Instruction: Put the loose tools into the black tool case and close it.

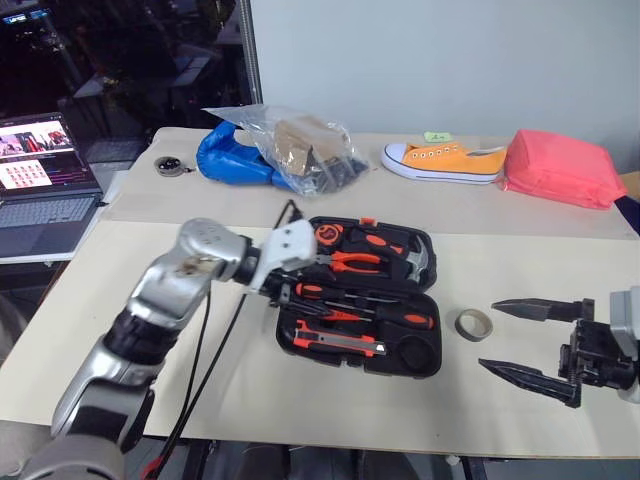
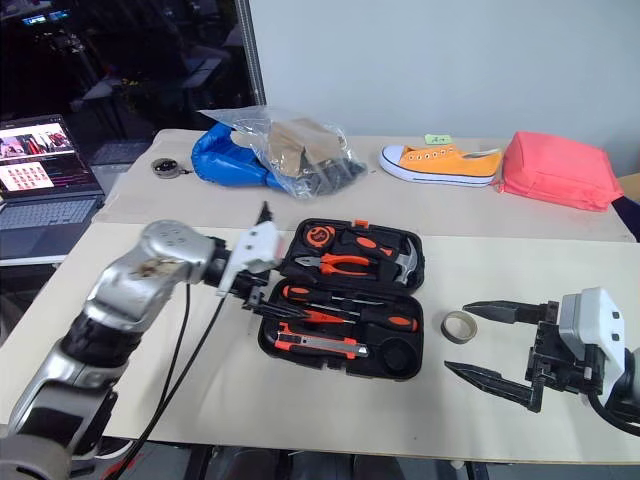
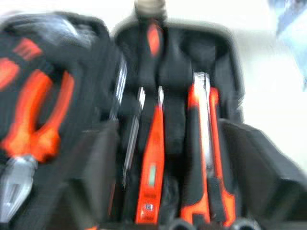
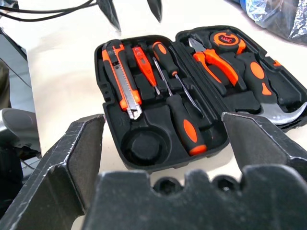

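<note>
Black tool case (image 1: pixel 360 300): lies open near the middle of the bench (image 1: pixel 120 330), towards its front edge.
In the case: utility knife (image 4: pixel 122 79), slim orange screwdriver (image 4: pixel 144 64) and black-and-orange screwdrivers (image 4: pixel 180 112) sit in the front half; pliers (image 1: pixel 355 262) and hammer (image 1: pixel 405 262) sit in the back half.
Tape roll (image 1: pixel 474 324): loose on the bench, just right of the case.
Left gripper (image 2: pixel 265 300): at the case's left edge, fingers parted, nothing held.
Right gripper (image 1: pixel 525 340): wide apart, empty, near the tape roll.
</note>
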Robot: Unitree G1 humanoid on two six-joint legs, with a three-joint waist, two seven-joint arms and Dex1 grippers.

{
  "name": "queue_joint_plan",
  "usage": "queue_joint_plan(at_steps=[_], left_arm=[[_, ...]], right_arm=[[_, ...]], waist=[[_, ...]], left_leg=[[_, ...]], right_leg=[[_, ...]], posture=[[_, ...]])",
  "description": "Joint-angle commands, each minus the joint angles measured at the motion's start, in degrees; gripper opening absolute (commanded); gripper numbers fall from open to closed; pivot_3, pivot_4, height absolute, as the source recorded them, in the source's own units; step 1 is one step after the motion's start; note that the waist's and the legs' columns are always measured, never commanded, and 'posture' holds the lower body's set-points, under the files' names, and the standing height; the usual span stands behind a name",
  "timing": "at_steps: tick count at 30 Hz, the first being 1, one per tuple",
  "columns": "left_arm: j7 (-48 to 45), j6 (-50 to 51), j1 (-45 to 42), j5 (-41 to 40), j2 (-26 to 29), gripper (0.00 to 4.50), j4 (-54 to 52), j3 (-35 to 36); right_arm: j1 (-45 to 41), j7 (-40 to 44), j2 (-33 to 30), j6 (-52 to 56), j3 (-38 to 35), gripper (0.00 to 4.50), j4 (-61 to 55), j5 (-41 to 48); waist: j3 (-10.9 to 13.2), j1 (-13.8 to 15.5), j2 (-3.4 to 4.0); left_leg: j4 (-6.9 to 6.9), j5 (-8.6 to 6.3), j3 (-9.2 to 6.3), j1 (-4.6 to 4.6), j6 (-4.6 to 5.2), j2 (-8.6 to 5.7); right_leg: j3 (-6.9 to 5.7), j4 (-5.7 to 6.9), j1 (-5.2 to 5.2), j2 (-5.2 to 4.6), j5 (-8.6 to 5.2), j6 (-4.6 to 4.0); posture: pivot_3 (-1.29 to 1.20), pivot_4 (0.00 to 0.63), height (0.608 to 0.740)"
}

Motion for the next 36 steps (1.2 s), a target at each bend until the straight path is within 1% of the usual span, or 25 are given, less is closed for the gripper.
queue_joint_plan(at_steps=[1,3,4,5,6,9,12,15,19,21,24,27,30,32,36], left_arm=[[4.91,-1.21,7.37,-3.64,-2.52,1.79,-3.97,3.14],[8.37,-2.21,10.75,-3.51,-4.72,0.92,-4.03,3.43],[9.99,-3.69,12.37,-2.23,-5.38,0.65,-3.21,3.07],[11.09,-5.27,14.01,-0.97,-5.71,0.21,-2.19,2.57],[11.72,-6.03,15.27,-0.39,-5.79,0.06,-1.68,2.16],[12.91,-7.37,17.43,0.86,-5.50,0.06,-0.59,0.52],[12.69,-8.87,18.61,3.50,-4.62,0.06,2.24,-2.86],[12.27,-9.90,18.71,4.10,-4.46,0.06,3.74,-4.68],[11.63,-11.01,18.39,4.92,-5.03,0.06,6.20,-7.18],[12.37,-9.09,17.74,3.17,-6.79,0.06,6.89,-7.01],[12.83,-4.47,17.06,-0.40,-8.39,0.06,6.83,-5.28],[13.69,4.40,15.93,-6.12,-9.51,0.06,5.92,-2.00],[16.36,13.64,14.05,-8.88,-10.40,0.06,7.37,-0.13],[17.21,16.19,13.03,-8.96,-10.16,0.06,7.74,-0.54],[16.76,15.81,11.98,-7.59,-8.64,0.06,5.96,-3.61]], right_arm=[[-0.84,-0.31,0.09,-0.23,-0.72,4.50,-0.60,1.69],[-0.97,-0.25,-0.10,-0.12,-0.68,4.50,-0.45,1.72],[-1.14,-0.27,-0.30,0.09,-0.75,4.50,-0.46,1.87],[-1.33,-0.25,-0.57,0.34,-0.82,4.50,-0.49,2.00],[-1.40,-0.11,-0.81,0.51,-1.00,4.50,-0.49,2.11],[-1.53,0.22,-1.43,0.81,-1.46,4.50,-0.22,2.45],[-1.91,0.26,-2.03,1.18,-1.08,4.50,-0.29,2.66],[-1.93,0.48,-2.33,1.22,-0.97,4.50,-0.22,2.84],[-2.11,0.67,-2.57,1.30,-0.71,4.50,0.01,2.87],[-2.20,0.61,-2.50,1.39,-0.25,4.50,-0.12,2.90],[-2.20,0.53,-2.26,1.57,0.08,4.50,-0.33,2.97],[-1.96,0.71,-1.89,1.47,0.37,4.50,-0.13,2.88],[-1.90,0.53,-1.35,1.21,1.19,4.50,0.14,2.60],[-2.08,0.36,-1.20,1.18,1.66,4.50,0.29,2.61],[-2.29,0.53,-1.22,0.76,1.95,4.50,0.80,2.45]], waist=[[0.00,0.37,0.01],[0.02,0.82,-0.03],[0.02,1.04,-0.03],[0.02,1.12,-0.04],[0.02,1.09,-0.04],[0.02,0.72,-0.03],[0.00,0.46,-0.02],[-0.01,0.45,-0.04],[-0.01,0.51,-0.05],[0.00,0.50,-0.06],[-0.01,0.56,-0.05],[-0.06,0.55,0.02],[-0.05,0.58,0.02],[-0.05,0.69,0.02],[-0.05,0.63,0.01]], left_leg=[[0.01,0.00,-0.01,-0.02,0.00,-0.04],[0.12,0.00,-0.01,-0.06,-0.01,-0.04],[0.18,0.01,-0.03,-0.05,-0.01,-0.06],[0.26,0.01,-0.03,-0.02,-0.01,-0.07],[0.28,0.01,-0.03,-0.03,-0.01,-0.07],[0.28,0.01,-0.01,0.10,0.00,-0.05],[0.28,0.02,-0.02,0.11,0.01,-0.04],[0.28,0.01,0.00,0.17,0.01,-0.04],[0.27,0.01,-0.02,0.45,0.01,-0.04],[0.24,0.00,0.00,0.78,0.01,-0.04],[0.24,0.01,0.03,0.89,0.00,-0.05],[0.24,0.01,0.05,0.92,0.01,-0.06],[0.24,0.01,0.02,0.88,0.01,-0.06],[0.24,0.01,-0.01,0.83,0.01,-0.08],[0.25,0.01,-0.01,0.80,0.01,-0.17]], right_leg=[[-0.03,0.00,0.00,-0.01,0.01,-0.02],[-0.10,0.02,0.02,-0.01,0.02,-0.01],[-0.11,0.01,0.10,-0.02,0.02,0.00],[-0.10,0.02,0.16,-0.03,0.02,0.01],[-0.09,0.00,0.16,-0.03,0.03,0.07],[-0.05,0.00,0.27,0.00,0.04,0.10],[-0.05,0.01,0.27,0.04,0.03,0.11],[-0.02,-0.02,0.36,0.03,0.03,0.11],[-0.06,-0.09,0.73,0.02,0.01,0.14],[-0.05,-0.10,0.99,0.00,-0.06,0.24],[-0.02,-0.11,1.10,-0.04,-0.08,0.27],[0.00,-0.11,1.13,-0.07,-0.10,0.29],[-0.03,-0.11,1.10,-0.05,-0.11,0.31],[-0.06,-0.12,1.09,-0.06,-0.13,0.34],[-0.03,-0.17,1.08,-0.12,-0.14,0.38]], posture=[[0.00,0.150,0.740],[0.00,0.150,0.740],[0.00,0.150,0.740],[0.00,0.150,0.740],[0.00,0.150,0.740],[0.00,0.150,0.740],[0.00,0.150,0.740],[0.00,0.150,0.740],[0.00,0.150,0.740],[0.00,0.150,0.740],[0.00,0.150,0.740],[0.00,0.150,0.740],[0.00,0.150,0.740],[0.00,0.150,0.740],[0.00,0.150,0.740]])
